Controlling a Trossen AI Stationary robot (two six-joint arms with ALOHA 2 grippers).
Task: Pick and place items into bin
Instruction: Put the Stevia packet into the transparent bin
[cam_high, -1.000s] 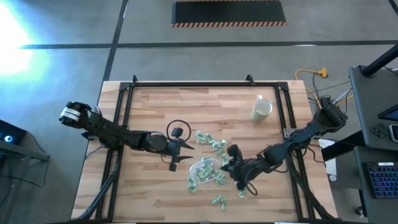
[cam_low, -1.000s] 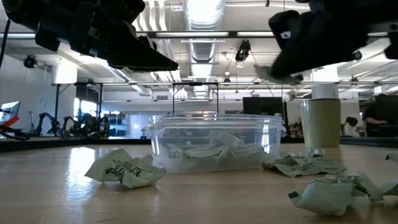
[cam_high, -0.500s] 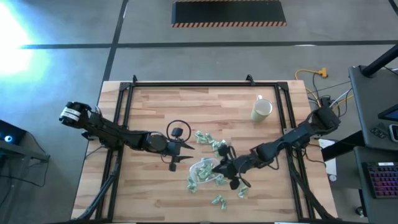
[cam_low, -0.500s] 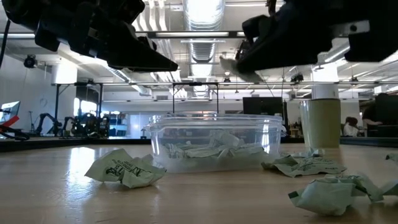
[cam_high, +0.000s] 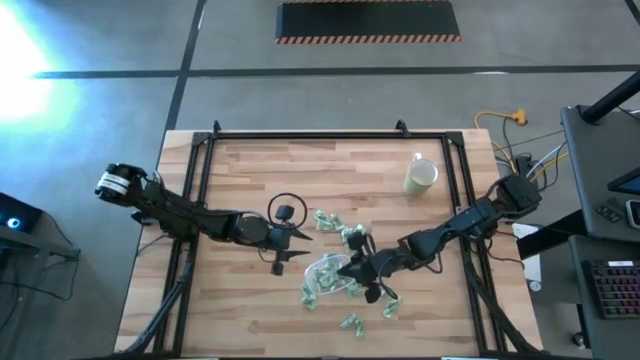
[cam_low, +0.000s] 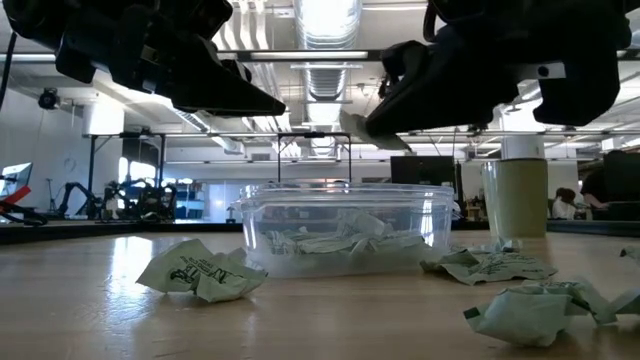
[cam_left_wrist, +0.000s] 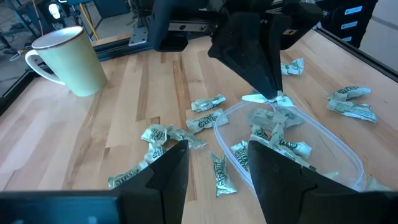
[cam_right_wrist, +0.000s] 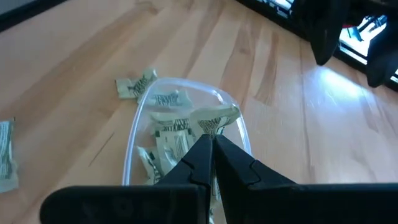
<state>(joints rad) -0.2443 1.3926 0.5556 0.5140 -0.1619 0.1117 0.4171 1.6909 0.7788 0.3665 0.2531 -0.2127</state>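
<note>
Wooden butcher-block table (cam_high: 250, 170), lab room behind. Nearest in low view: crinkly pale-green wrapped items, approx 4 loose in front (cam_low: 203, 272). Next, shallow clear oval plastic bin (cam_low: 345, 226) w/ several items inside; exact count unclear. Right gripper (cam_right_wrist: 210, 147) hangs over bin, fingers pinched on 1 pale wrapped piece (cam_right_wrist: 217, 118). Step: drop-off; next move likely just calls for opening. Left gripper (cam_high: 302, 241) waits beside bin, fingers parted, empty. Farthest: 1 cream ceramic mug (cam_high: 420, 177).

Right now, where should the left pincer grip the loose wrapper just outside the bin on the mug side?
Across its narrow middle, from straight above: the wrapper lies flat on the table, elongated, apart from the bin, and the left pincer is open.
</note>
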